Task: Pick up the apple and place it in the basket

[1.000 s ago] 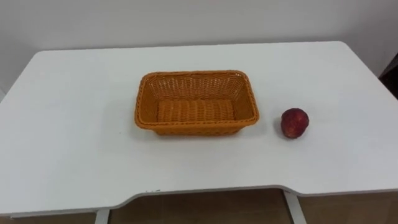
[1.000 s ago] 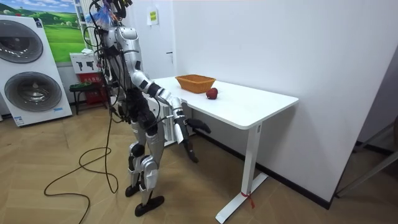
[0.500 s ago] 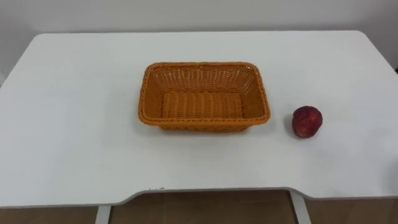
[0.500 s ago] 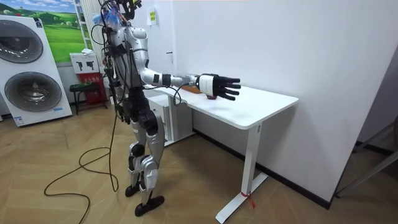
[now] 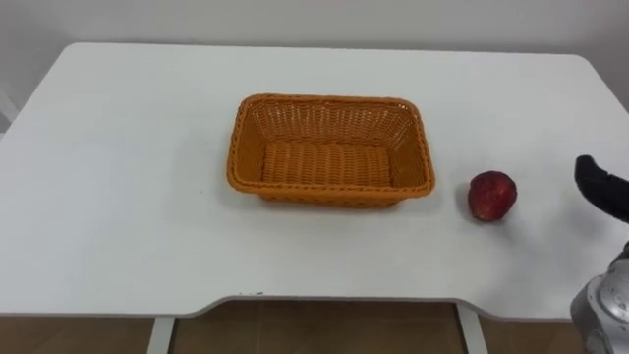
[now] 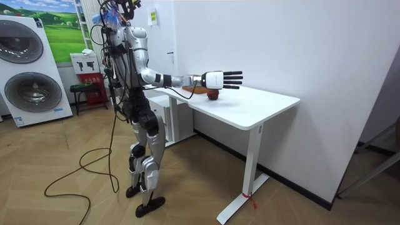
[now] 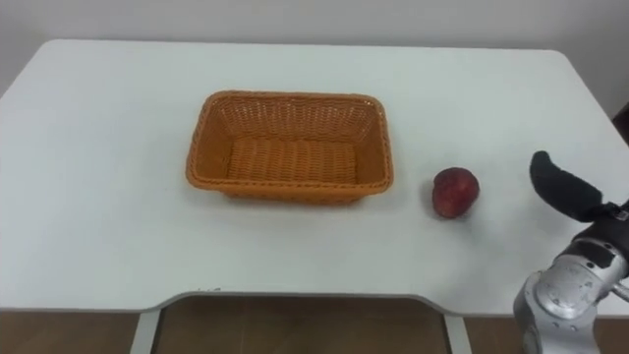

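Note:
A dark red apple (image 5: pixel 491 195) (image 7: pixel 455 192) lies on the white table (image 5: pixel 118 197), just right of an empty orange wicker basket (image 5: pixel 331 149) (image 7: pixel 288 146). My right hand (image 7: pixel 568 192) comes in at the right edge, right of the apple and apart from it, its dark fingers (image 5: pixel 601 189) straight. In the room view the right hand (image 6: pixel 220 79) is stretched out open above the table. I stand at the table's long edge.
The table's front edge (image 5: pixel 324 300) runs along the bottom, with wood floor below. In the room view a wall lies behind the table, and washing machines (image 6: pixel 31 62) stand at the room view's left.
My right arm rose from beside my body and reached over the table; its hand now enters the eye views at the right. The camera shifted a little.

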{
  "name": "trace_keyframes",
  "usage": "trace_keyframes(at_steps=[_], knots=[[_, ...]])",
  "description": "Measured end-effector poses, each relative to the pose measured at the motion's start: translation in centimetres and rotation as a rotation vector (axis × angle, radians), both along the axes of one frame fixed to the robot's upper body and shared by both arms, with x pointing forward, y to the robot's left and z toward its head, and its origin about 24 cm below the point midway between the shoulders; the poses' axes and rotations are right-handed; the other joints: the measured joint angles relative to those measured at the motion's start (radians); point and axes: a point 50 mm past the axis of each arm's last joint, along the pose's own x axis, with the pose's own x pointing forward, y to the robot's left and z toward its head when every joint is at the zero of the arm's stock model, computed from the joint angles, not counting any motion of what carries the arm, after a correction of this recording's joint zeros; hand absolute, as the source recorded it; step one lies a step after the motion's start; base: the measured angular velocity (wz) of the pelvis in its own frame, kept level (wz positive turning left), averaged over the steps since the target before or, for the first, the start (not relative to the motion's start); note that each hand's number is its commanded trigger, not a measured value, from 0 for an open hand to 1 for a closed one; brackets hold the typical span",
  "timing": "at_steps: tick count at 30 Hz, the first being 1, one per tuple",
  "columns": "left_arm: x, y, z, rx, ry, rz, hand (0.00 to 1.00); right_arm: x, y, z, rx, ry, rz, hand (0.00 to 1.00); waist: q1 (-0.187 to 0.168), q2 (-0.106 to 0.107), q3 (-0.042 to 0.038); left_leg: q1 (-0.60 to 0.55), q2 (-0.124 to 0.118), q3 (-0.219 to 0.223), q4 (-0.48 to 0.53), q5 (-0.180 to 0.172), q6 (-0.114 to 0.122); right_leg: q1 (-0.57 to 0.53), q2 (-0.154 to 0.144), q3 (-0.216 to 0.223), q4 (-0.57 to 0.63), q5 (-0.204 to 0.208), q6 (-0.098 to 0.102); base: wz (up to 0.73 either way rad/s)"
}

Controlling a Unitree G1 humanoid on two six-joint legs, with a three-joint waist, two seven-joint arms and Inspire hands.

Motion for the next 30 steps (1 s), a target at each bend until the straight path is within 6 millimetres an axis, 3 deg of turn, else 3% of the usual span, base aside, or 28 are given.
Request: trace_keyframes(at_steps=[13,30], knots=[[-0.1,-0.2,-0.1,-0.018,0.010,-0.013,0.00,0.5,1.9,-1.1,-0.035,0.104,0.212,0.00,0.013,-0.003,-0.0103,0.001,0.002,0.000,0.001,0.000,0.000,0.004,0.001,-0.002,-0.012,0.006,-0.002,0.00],[-0.1,-0.4,-0.2,-0.046,0.023,-0.019,0.00,0.7,2.3,-1.2,-0.030,0.109,0.240,0.00,0.030,-0.009,-0.0058,0.013,0.001,-0.011,0.008,0.000,0.000,0.028,0.000,-0.006,-0.011,0.007,-0.002,0.01]])
